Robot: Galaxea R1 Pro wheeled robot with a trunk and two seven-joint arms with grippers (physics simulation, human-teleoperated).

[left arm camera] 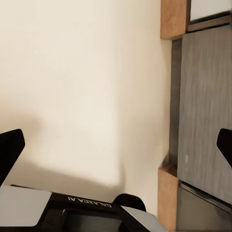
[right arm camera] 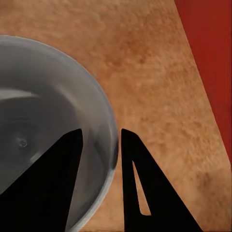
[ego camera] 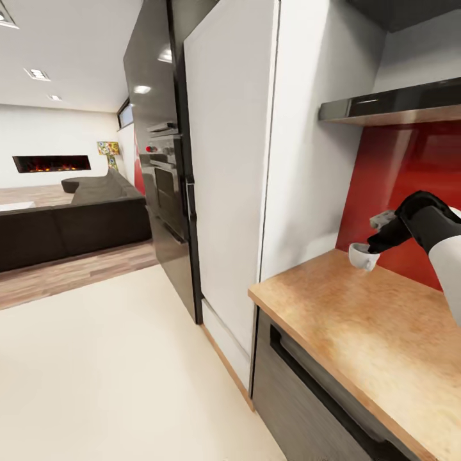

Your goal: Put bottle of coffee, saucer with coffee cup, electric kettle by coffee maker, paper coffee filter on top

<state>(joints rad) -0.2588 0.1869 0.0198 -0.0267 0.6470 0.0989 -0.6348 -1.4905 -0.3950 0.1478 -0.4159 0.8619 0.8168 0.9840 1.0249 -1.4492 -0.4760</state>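
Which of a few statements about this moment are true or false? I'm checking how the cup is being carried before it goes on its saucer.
1. The right claw grips the coffee cup by its rim, one finger inside and one outside. True.
2. The cup is over the floor. False: it is over the countertop, near the red wall panel.
3. The left claw holds the saucer. False: its fingers are spread wide with nothing between them, over the pale floor.
4. The cup looks empty in the right wrist view. True.
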